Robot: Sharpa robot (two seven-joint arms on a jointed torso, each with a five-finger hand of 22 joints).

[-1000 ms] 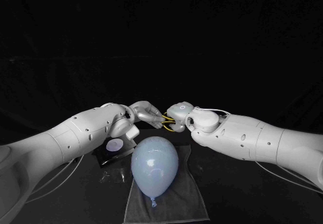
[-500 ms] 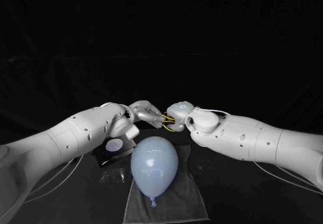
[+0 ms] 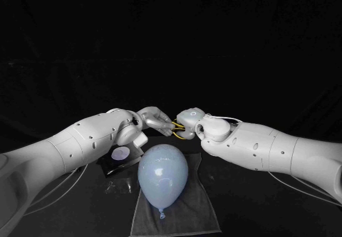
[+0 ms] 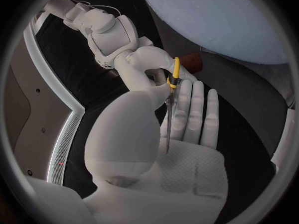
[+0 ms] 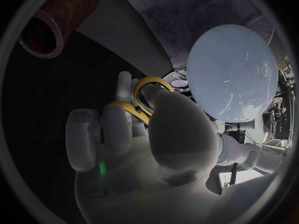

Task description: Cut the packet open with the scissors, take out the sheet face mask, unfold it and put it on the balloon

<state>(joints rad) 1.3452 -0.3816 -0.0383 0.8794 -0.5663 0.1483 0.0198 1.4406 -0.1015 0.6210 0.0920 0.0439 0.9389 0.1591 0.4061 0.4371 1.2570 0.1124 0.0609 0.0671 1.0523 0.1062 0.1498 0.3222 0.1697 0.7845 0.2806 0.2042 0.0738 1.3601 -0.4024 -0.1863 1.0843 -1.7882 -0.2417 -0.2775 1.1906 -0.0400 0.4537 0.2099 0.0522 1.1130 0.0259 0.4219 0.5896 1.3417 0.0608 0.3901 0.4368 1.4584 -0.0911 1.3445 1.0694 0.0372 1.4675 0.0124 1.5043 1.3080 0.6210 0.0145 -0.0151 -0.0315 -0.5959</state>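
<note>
The yellow-handled scissors (image 3: 178,131) hang between my two hands just beyond the balloon's far end. My right hand (image 3: 191,120) grips the handles, with the thumb through one yellow loop (image 5: 149,92). My left hand (image 3: 155,118) holds the blades (image 4: 169,119) against its flat fingers (image 4: 193,114) under the thumb. The pale blue balloon (image 3: 164,173) lies lengthwise on a grey towel (image 3: 182,217), knot toward me. The dark packet (image 3: 121,157) with a pale round mark lies flat on the table left of the balloon, under my left forearm.
A clear crumpled wrapper (image 3: 117,186) lies by the towel's left edge. A brown tube (image 5: 59,20) lies on the table beyond the towel (image 5: 187,20). My two forearms converge over the balloon's far end.
</note>
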